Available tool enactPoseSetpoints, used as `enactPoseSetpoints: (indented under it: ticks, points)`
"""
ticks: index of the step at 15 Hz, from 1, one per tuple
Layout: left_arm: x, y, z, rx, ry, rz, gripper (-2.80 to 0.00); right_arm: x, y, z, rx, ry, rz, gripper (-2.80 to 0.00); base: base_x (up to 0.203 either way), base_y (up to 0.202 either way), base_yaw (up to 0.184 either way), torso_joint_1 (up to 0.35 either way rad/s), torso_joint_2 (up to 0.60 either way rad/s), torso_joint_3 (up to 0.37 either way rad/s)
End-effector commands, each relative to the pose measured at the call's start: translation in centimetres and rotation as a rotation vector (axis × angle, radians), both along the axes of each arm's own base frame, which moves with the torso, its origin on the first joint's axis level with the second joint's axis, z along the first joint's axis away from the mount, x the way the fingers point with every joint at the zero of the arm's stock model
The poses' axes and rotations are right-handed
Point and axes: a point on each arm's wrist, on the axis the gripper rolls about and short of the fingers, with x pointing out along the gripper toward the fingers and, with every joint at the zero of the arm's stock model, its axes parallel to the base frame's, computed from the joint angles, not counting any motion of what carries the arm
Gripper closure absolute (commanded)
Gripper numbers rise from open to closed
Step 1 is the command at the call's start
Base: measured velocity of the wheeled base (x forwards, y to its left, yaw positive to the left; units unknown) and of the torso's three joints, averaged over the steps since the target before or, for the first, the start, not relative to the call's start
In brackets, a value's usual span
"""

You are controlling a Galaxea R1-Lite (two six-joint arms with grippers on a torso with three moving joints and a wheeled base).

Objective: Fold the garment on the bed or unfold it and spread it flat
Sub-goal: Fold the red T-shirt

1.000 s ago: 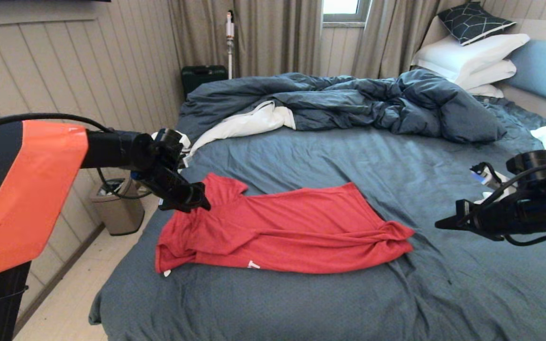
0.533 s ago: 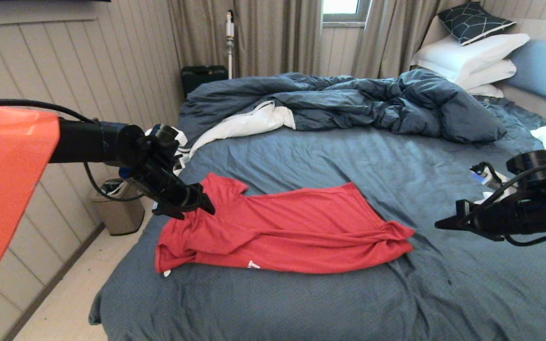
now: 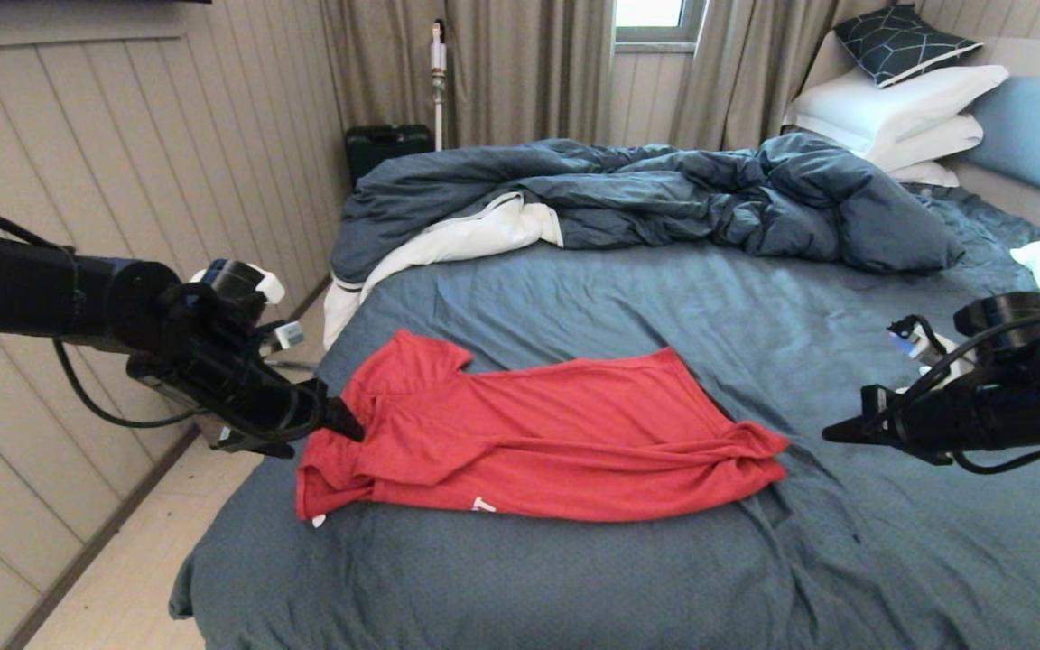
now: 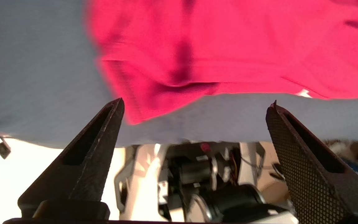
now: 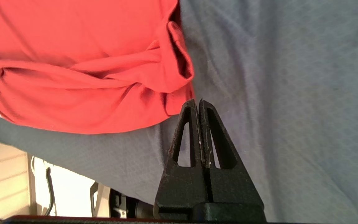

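Two grippers near red shirt [image 3: 529, 433], lying crumpled on bed [image 3: 574, 578]. Left gripper [image 3: 344, 424] at sleeve end, fingers wide apart. Right gripper [image 3: 836, 433] waits beside hem end, fingers pressed together, empty. Best: go low, pinch one layer only, pull gently.

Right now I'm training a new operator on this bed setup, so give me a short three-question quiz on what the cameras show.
1. True or false: the left gripper is shut on the bright red short-sleeved T-shirt.
2. Which gripper has its fingers pressed together? A) left B) right
3. Fill in: the rumpled dark blue duvet lies ____ the T-shirt, toward the curtains.

Key: 1. False: it is open, empty, at the T-shirt's left edge. 2. B: it hovers off the T-shirt's bunched right end. 3. beyond.
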Motion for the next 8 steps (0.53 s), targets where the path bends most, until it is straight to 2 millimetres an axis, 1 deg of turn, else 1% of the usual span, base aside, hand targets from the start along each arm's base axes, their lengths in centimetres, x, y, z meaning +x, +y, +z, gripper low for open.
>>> enactPoseSetpoints:
  ticks: [1,3,5,6,8]
  points:
    - [-1.1,1.7,0.6,-0.001,-0.019,0.036,-2.80,0.3,0.1,-0.4,0.007,0.013,0.005,0.00,0.000,0.000,0.000,0.000,0.00,0.000]
    - [-1.9,2.1,0.3,0.001,-0.001,0.045,-2.80,0.7,1.1,-0.9,0.007,0.026,0.039,0.00,0.000,0.000,0.000,0.000,0.00,0.000]
    - [-2.1,2.1,0.2,-0.010,-0.013,0.040,-2.80,1.6,2.8,-1.4,0.007,0.039,0.093,0.00,0.000,0.000,0.000,0.000,0.00,0.000]
    - [-2.0,1.9,0.2,-0.022,-0.018,0.023,-2.80,2.1,3.9,-1.5,0.005,0.038,0.124,0.00,0.000,0.000,0.000,0.000,0.00,0.000]
    - [-1.7,0.4,0.2,-0.020,-0.029,-0.044,-2.80,3.0,6.8,-1.4,-0.003,0.035,0.194,0.00,0.000,0.000,0.000,0.000,0.00,0.000]
